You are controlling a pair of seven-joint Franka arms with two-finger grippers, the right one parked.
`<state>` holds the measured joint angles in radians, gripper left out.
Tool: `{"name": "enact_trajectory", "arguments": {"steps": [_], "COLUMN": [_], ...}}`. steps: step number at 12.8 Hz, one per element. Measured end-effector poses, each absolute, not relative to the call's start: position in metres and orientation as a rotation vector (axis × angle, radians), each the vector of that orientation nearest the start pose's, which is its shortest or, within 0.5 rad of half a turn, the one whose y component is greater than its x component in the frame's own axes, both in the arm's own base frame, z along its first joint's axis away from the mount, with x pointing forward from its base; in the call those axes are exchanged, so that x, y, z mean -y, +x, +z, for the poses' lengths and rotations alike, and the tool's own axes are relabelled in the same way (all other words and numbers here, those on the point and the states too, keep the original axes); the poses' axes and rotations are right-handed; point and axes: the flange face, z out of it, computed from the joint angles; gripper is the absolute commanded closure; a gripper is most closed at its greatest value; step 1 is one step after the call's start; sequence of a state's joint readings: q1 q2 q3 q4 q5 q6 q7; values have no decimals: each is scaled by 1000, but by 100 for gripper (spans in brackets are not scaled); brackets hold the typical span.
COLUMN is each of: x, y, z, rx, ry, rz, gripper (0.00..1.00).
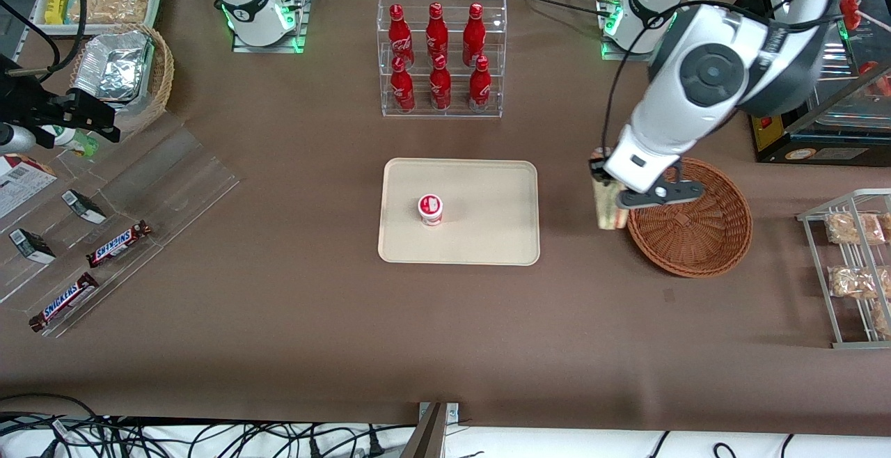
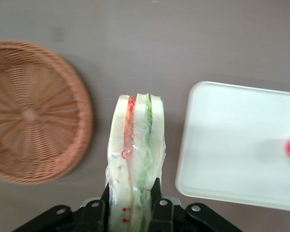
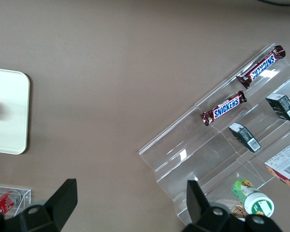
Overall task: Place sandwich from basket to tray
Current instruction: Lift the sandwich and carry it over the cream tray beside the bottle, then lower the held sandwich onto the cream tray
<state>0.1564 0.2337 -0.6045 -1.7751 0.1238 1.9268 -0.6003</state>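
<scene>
left gripper (image 2: 130, 205) pinches the sandwich (image 2: 135, 164) by its wide end, held above bare table between the basket (image 1: 696, 225) and the tray (image 1: 459, 211), just beside the basket rim. risk, as i judge it: the clear wrap looks slick and the wedge hangs long below the fingers, so it could slide or swing out. a small red-capped cup (image 1: 431, 209) sits mid-tray, so a careless drop could hit it. fingertips are mostly hidden by the wrap, so grip depth is unclear.

Robot lab staged as a shop: cola bottle rack (image 1: 441, 58), Snickers bars (image 1: 118, 243).
</scene>
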Motion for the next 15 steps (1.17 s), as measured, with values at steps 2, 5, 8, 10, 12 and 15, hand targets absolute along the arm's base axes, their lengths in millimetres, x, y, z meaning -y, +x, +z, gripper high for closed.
{"name": "enact_trajectory", "arguments": {"steps": [2,5,8,10,12,15], "x": [269,311,334,354,369,383], "y": [563,562,560,552,545,538], "z": [430,385,344,320,301,289], "rx": [128,81,101,139,165,156], "ry": [-3212,-3285,-3255,-3212,-3186,-3198], "rz": [43,37,-7,-68,-114,-116], "gripper": [69,69,69,69,69,69]}}
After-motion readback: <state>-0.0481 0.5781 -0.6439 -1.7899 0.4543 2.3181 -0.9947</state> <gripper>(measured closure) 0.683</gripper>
